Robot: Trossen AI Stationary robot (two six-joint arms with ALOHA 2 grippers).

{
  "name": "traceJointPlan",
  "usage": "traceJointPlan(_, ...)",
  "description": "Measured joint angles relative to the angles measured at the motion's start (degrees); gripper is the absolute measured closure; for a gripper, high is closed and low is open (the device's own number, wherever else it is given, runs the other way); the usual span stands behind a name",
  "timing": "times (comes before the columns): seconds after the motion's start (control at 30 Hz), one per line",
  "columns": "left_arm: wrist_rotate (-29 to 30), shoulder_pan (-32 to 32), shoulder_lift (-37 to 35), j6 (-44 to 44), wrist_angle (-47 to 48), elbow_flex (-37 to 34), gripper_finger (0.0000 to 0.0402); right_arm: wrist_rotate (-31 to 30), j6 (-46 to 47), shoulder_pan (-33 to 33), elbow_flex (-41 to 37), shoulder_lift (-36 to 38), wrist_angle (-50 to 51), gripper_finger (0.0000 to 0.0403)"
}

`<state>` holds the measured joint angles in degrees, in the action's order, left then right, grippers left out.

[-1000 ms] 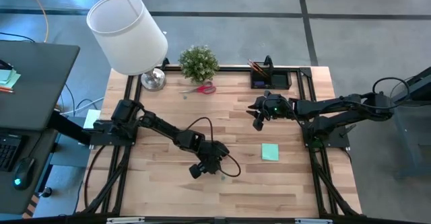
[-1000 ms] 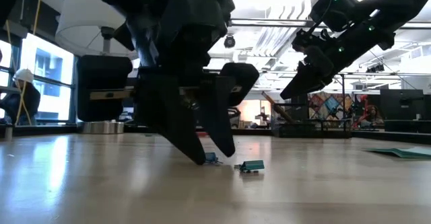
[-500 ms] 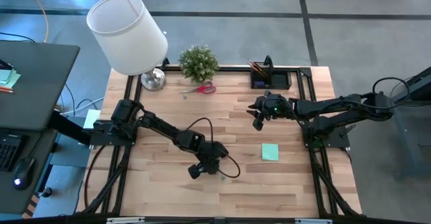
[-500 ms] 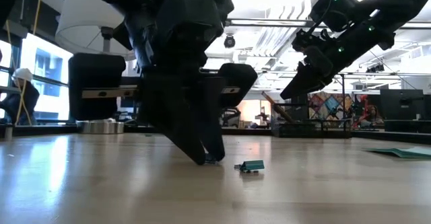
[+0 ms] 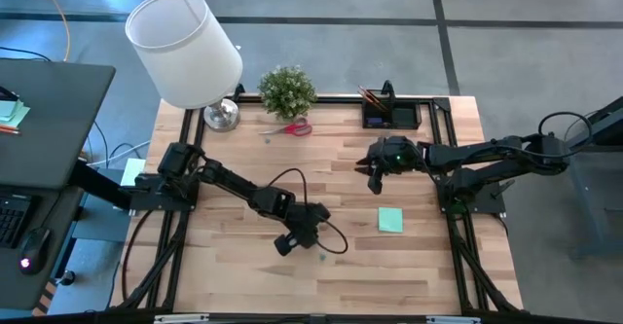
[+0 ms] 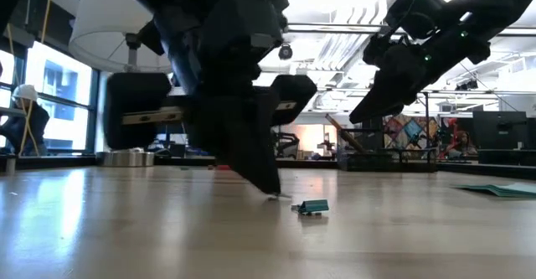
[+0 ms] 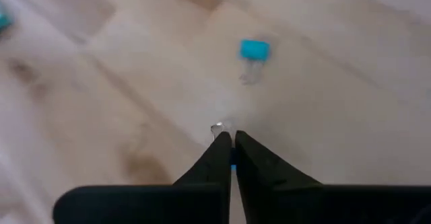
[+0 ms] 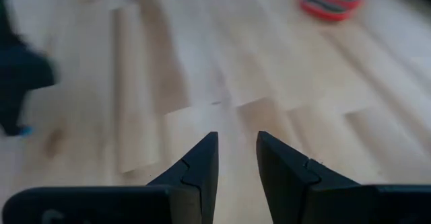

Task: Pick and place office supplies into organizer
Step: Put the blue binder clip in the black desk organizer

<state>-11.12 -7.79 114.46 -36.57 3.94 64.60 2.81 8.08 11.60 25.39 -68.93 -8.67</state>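
The left gripper [image 7: 227, 143], fingers pinched together at the table's front middle beside a small blue clip (barely visible behind them), leaves a second clip [image 7: 254, 48] nearby, the organizer [image 5: 390, 116] well away at the back edge.

A robotics lab set inside an open-plan office: two dark arms are standing on black frame mounts [image 5: 456, 229] bolted to a wooden table [image 5: 243, 149]; a table lamp [image 5: 185, 50] and a potted plant [image 5: 287, 91] are dressing it as a desk; a second desk with a keyboard [image 5: 15, 218] is standing alongside on bare concrete floor; ceiling strip lights [image 6: 335, 36] and a seated person [image 6: 21, 116] are showing beyond.
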Motion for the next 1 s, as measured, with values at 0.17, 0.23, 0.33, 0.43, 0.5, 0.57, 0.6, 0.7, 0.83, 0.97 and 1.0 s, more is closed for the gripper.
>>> traceJointPlan(0.17, 4.7, 0.0, -1.1, 1.3, 0.1, 0.0, 0.0401, 5.9, 0.7, 0.0, 0.0, 0.0, 0.0, 0.0307)
traceJointPlan(0.23, 5.3, 0.0, -1.7, 2.0, -0.2, 0.0, 0.0400, 7.9, 0.7, 0.0, 0.0, 0.0, -0.1, 0.0307)
traceJointPlan(0.33, 6.7, 0.0, -2.5, 2.7, 0.5, 0.0, 0.0401, 10.2, 0.6, -0.2, 0.0, 0.0, 0.1, 0.0307)
traceJointPlan(0.43, 8.1, 0.0, -3.1, 2.8, 0.1, 0.1, 0.0401, 10.9, 0.6, -0.9, 0.0, 0.0, 0.7, 0.0307)
traceJointPlan(0.5, 9.3, 0.0, -4.0, 3.6, 0.9, 0.0, 0.0401, 10.9, 0.7, -1.8, 0.0, 0.0, 0.6, 0.0307)
traceJointPlan(0.57, 11.0, 0.0, -4.8, 4.1, 0.6, 0.2, 0.0401, 12.2, 0.4, -3.1, 0.0, 0.0, 0.5, 0.0307)
traceJointPlan(0.6, 12.7, 0.0, -5.5, 4.8, 1.6, 0.0, 0.0401, 13.3, -0.3, -4.1, 0.0, 0.0, 0.2, 0.0307)
traceJointPlan(0.7, 17.7, 0.6, -7.6, 8.5, 1.2, 0.1, 0.0401, 14.6, -3.0, -7.5, 0.0, 0.0, -2.5, 0.0307)
traceJointPlan(0.83, 15.1, 3.3, -11.0, 16.2, -0.3, 0.2, 0.0401, 12.9, -8.8, -12.1, 0.0, 0.0, -10.3, 0.0307)
traceJointPlan(0.97, 9.9, 5.6, -13.5, 21.3, -1.6, 0.1, 0.0402, 4.1, -16.2, -16.6, 0.0, 0.0, -14.0, 0.0307)
traceJointPlan(1.0, 9.0, 5.7, -13.7, 21.8, -2.7, 0.1, 0.0402, 1.6, -17.6, -17.6, 0.0, 0.0, -14.1, 0.0307)
